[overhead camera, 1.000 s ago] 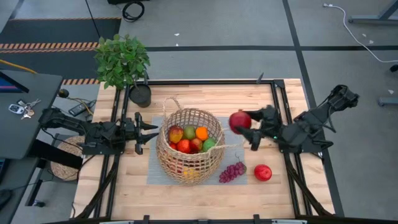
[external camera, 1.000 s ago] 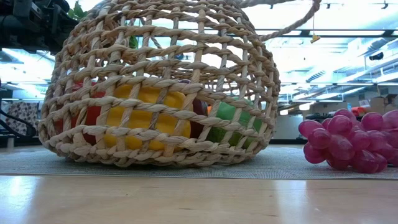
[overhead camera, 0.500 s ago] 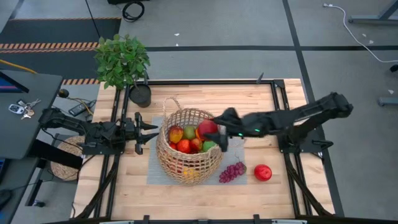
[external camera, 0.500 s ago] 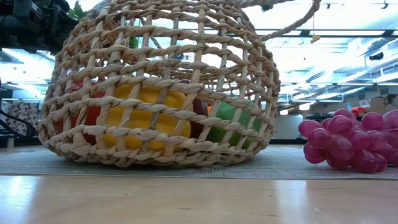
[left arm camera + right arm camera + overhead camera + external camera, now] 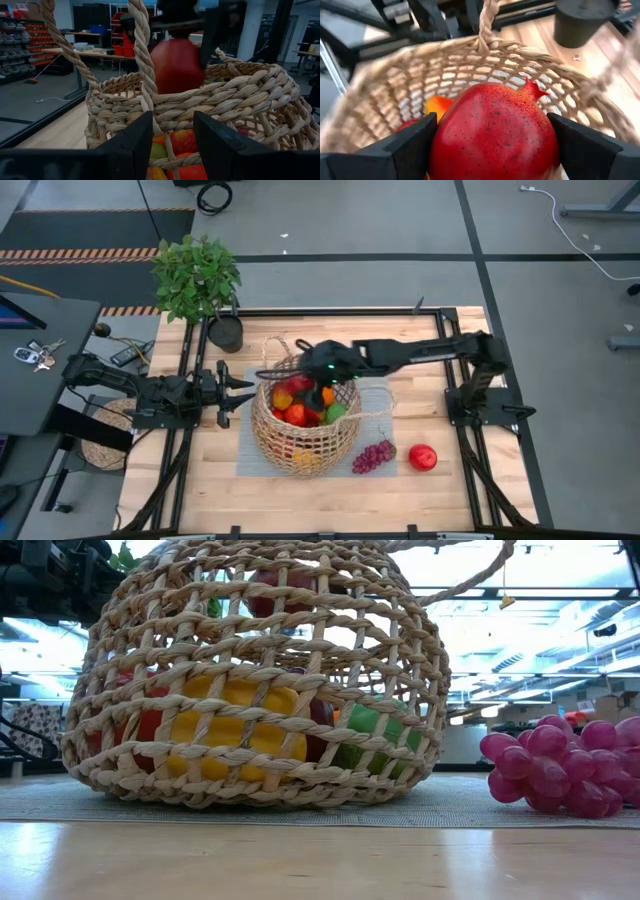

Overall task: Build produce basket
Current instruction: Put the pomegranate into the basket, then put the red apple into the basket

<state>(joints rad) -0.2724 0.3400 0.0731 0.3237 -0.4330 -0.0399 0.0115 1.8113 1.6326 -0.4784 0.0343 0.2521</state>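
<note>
Jaws of your right gripper (image 5: 492, 150) clamp the pomegranate (image 5: 495, 132) above the basket (image 5: 303, 442) (left gripper (image 5: 228, 392) waits beside, spread), so lower before releasing.

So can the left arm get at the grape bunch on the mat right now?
Probably not directly. The left gripper waits open on one side of the basket, while the grape bunch lies on the other, so the basket blocks a straight reach.

Right gripper (image 5: 303, 384) clamped; left gripper (image 5: 243, 391) open.
</note>
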